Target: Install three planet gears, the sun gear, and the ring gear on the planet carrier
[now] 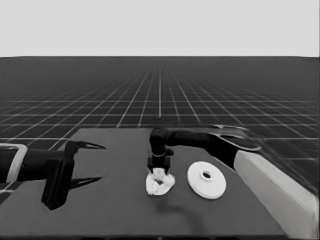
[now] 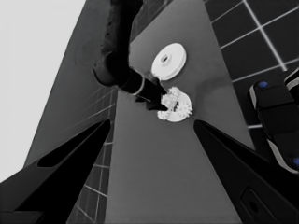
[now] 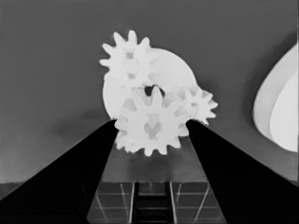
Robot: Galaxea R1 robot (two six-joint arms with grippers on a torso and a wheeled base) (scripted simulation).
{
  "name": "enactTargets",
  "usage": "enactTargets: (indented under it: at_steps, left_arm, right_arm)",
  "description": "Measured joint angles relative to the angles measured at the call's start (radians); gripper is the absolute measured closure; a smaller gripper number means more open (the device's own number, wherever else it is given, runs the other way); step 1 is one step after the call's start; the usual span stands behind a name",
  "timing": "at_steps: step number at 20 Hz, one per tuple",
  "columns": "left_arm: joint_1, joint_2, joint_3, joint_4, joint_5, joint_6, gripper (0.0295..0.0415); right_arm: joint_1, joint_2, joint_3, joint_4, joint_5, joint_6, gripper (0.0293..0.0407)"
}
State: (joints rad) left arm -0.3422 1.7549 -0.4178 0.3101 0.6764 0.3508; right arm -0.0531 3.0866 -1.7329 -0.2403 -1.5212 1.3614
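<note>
Right gripper [image 1: 160,169] stands directly over the smaller round part [image 3: 175,70] near the table's [image 1: 115,210] middle, fingers clamped on either side of a gear [image 3: 150,125]. Held gear sits beside the part's centre hole. Two more gears on the same part: one [image 3: 128,60] at its far rim, one [image 3: 198,105] just beside the held gear. Larger round part [image 1: 206,180] lies flat, near and to the right. Left gripper [image 1: 92,162] parked over the table's left end, fingers spread apart, nothing between them.
</note>
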Motion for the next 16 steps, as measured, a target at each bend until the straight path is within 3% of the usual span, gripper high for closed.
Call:
enactTargets:
  at_steps: [4,16]
  left_arm:
    - [0.000,0.000,0.000,0.000,0.000,0.000,0.0326]
    - [0.000,0.000,0.000,0.000,0.000,0.000,0.0326]
  right_arm:
    - [-0.038,0.008,-0.030,-0.035,0.014,-0.018,0.0390]
    - [-0.050,0.009,-0.033,-0.039,0.016,0.049,0.0390]
